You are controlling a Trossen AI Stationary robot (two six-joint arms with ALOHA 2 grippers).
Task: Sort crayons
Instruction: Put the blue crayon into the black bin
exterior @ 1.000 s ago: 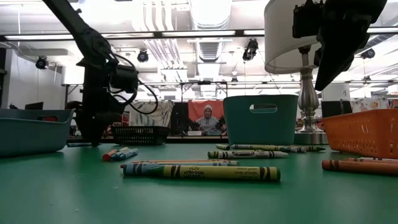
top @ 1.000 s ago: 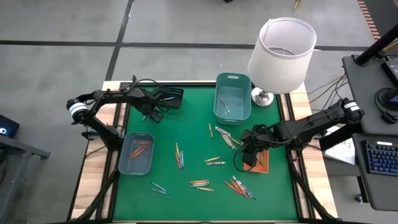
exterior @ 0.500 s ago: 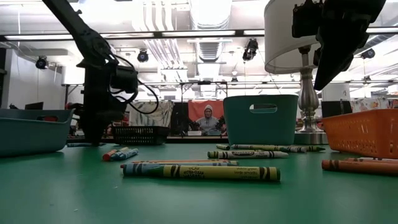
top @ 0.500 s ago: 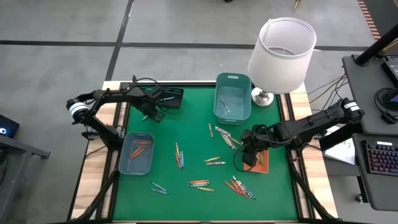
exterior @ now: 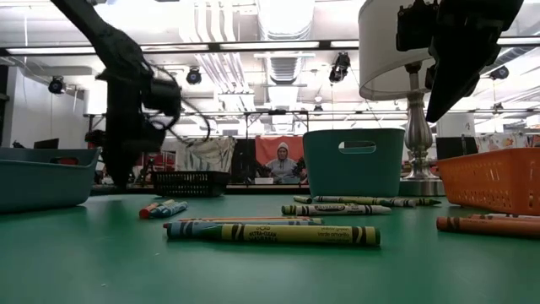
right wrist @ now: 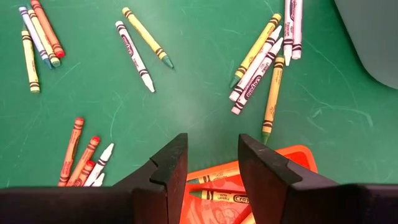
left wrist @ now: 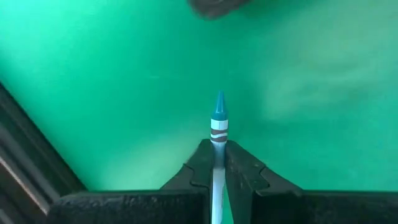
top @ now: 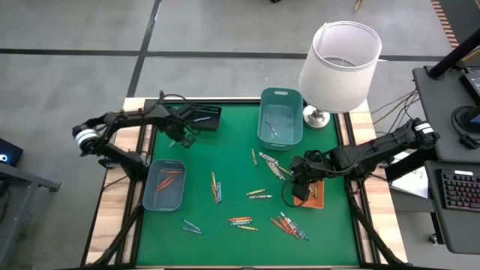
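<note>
Crayons (top: 259,193) lie scattered over the green mat (top: 225,165), with more of them (exterior: 270,232) close in the low view. At the far left of the mat, my left gripper (top: 184,139) is shut on a blue crayon (left wrist: 219,115) and points steeply down. My right gripper (top: 302,182) stands open above the left edge of an orange tray (right wrist: 292,155) that holds crayons, with nothing between its fingers (right wrist: 169,168). Several loose crayons (right wrist: 258,62) lie on the mat beyond it. My left gripper pinches the blue crayon's paper-wrapped shaft (left wrist: 217,138) between its two fingers, coming from above and pointing down. The crayon runs along the fingers. Its pointed end sticks out past the fingertips toward the mat. It is lifted clear of the mat.
A grey-blue tray (top: 165,187) with red crayons sits at the left, a teal bin (top: 281,120) at the far middle and a black tray (top: 205,118) at the far left. A white-shaded lamp (top: 341,64) stands at the far right corner. Bare mat lies between the crayon groups.
My left gripper has risen from the mat at the far left. My right arm has kept still.
</note>
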